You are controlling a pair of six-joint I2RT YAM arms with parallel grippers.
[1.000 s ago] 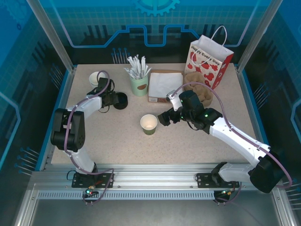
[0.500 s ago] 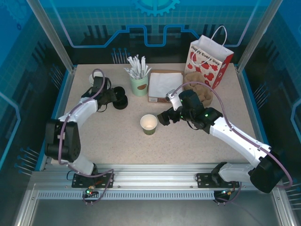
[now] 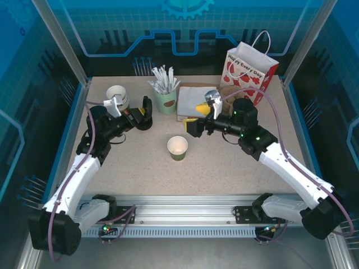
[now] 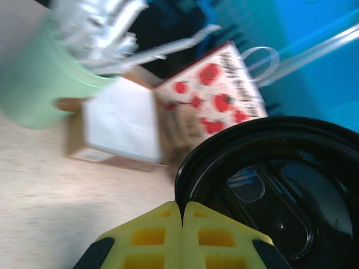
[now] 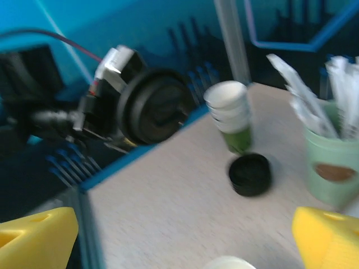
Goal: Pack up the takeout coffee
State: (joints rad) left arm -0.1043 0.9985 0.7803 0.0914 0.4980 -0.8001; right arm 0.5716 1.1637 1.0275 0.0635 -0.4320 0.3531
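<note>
The takeout coffee cup [image 3: 177, 148], olive-green and white inside, stands lidless mid-table; its rim [image 5: 230, 262] just shows in the right wrist view. My left gripper [image 3: 144, 111] [image 4: 182, 210] is shut on the rim of a black lid [image 4: 269, 190] [image 3: 147, 105], held on edge above the lid stack [image 3: 145, 123]. From the right wrist the same lid [image 5: 154, 106] faces the camera. My right gripper [image 3: 195, 116] [image 5: 182, 241] hangs open behind and to the right of the cup, with nothing between its fingers.
A stack of lidless cups [image 3: 116, 94] [image 5: 230, 112] stands back left. A pale green cup of wrapped sticks [image 3: 165, 101], a napkin box [image 3: 196, 101], brown cardboard pieces [image 3: 238, 109] and a red-and-white paper bag [image 3: 251, 73] line the back. Black lids [image 5: 249, 174] lie stacked on the table.
My left gripper closed on a black lid and lifted it off the stack, tilting it on edge. My right gripper rose and drew back from the cup toward the napkin box.
</note>
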